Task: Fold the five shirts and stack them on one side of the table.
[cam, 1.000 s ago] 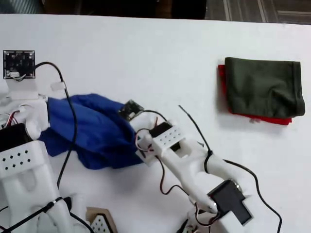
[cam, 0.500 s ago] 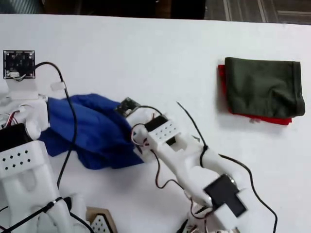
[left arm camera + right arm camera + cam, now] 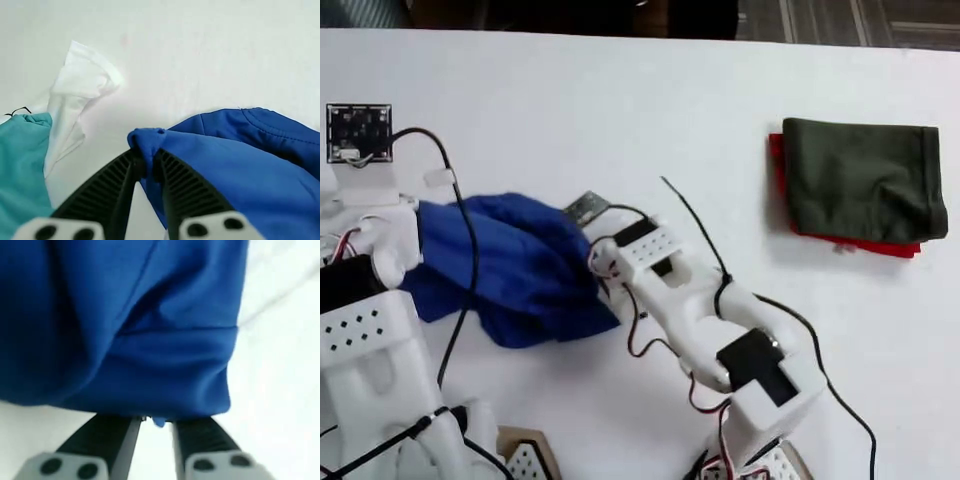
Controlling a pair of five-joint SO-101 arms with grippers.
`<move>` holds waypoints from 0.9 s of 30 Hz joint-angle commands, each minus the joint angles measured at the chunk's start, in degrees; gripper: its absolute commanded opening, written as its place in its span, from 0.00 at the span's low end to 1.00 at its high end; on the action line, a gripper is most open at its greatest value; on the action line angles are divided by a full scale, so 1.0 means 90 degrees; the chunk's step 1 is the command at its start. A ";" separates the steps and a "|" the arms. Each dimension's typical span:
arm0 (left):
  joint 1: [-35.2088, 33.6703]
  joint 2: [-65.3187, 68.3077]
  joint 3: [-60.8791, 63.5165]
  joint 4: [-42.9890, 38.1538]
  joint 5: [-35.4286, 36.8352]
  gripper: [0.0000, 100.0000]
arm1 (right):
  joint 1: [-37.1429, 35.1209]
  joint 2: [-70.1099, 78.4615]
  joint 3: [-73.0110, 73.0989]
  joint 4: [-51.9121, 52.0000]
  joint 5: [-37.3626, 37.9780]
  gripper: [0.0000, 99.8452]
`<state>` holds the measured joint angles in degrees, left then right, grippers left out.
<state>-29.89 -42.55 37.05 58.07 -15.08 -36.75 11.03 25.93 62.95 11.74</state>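
Blue shirt (image 3: 240, 165) is pinched at a bunched fold btwn the left gripper (image 3: 150, 161) fingers (image 3: 110, 187), which are clamped tight on the cloth. Right gripper (image 3: 151, 421) fingers (image 3: 105, 435) sit close together w/ the shirt's hem btwn them and the tips tucked under the fabric, so it's grasping that edge. In the high view the shirt lies crumpled on the left-centre of the white table (image 3: 650, 100), btwn the two arms, left arm at its left side and right arm at its right edge. Just beyond the left gripper lie a white shirt (image 3: 80, 95) and a teal shirt (image 3: 20, 165), touching each other. Well apart at far right, a folded dark green shirt (image 3: 860, 180) sits on a folded red shirt (image 3: 850, 246).
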 commanded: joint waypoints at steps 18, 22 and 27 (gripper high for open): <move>0.1319 -0.0107 0.0454 0.0274 0.0010 0.03 | 0.2642 -0.3590 -0.0469 0.0298 0.0020 0.02; 0.1836 -0.0078 -0.1031 0.1153 0.0010 0.03 | 0.3131 -0.3932 -0.1133 0.0357 0.0020 0.02; 0.2208 -0.0059 -0.2720 0.1866 0.0010 0.03 | 0.3531 -0.4195 -0.2325 0.0698 0.0244 0.02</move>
<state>-11.78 -42.55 22.02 72.22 -15.08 -7.21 -23.25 12.48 67.69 11.91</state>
